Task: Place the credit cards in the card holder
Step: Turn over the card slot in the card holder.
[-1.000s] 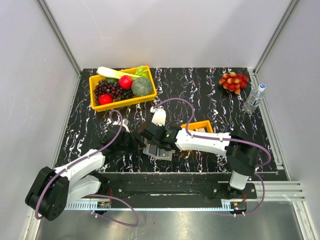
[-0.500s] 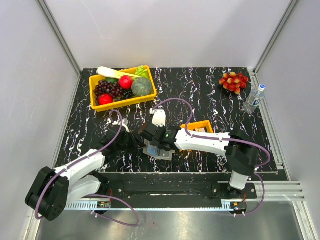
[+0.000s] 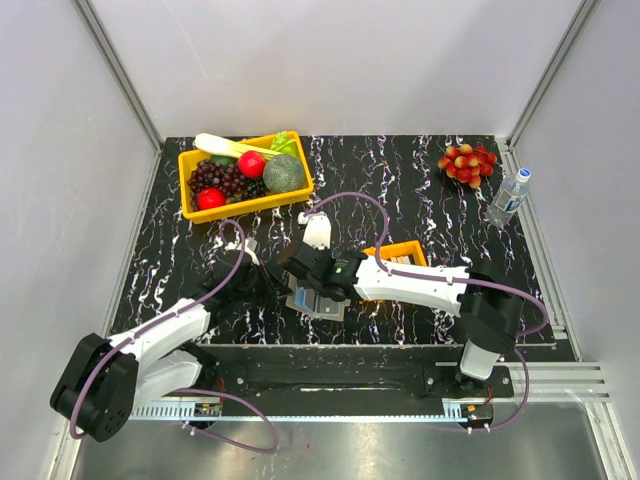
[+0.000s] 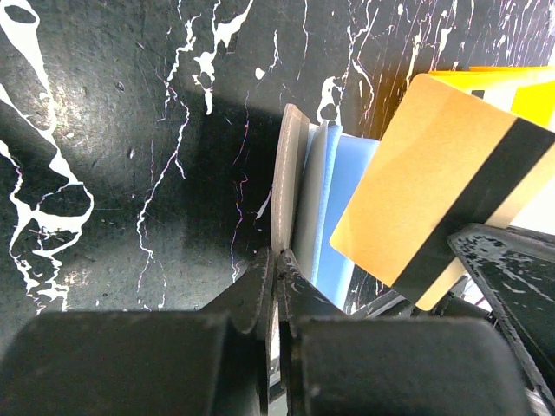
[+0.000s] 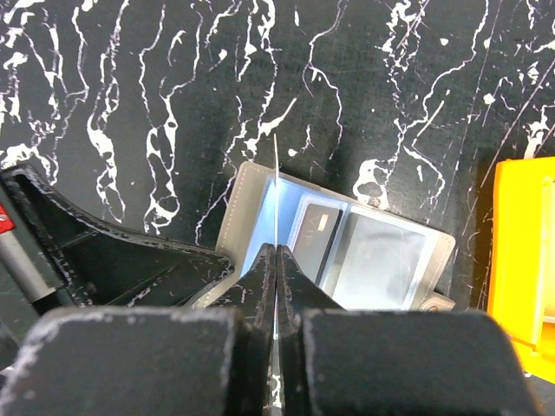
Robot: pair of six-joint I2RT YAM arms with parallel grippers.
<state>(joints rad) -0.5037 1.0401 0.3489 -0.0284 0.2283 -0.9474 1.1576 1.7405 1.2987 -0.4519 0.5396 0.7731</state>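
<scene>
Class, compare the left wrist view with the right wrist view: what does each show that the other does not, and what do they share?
Left wrist only: the broad face of the tan plastic card, with its black stripe, and the left gripper pinching the cover edge of the taupe-grey folding card holder. Right wrist only: the holder's open pockets, a dark card in one, and the tan card edge-on in the shut right gripper. Both: the holder, the small orange plastic tray and the black marbled table.

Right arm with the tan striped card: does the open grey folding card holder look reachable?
Likely yes. The right fingers hold the tan black-striped card edge-on over the open taupe-grey folding card holder, nothing between them; the left fingers seem to pinch its flap open.
</scene>
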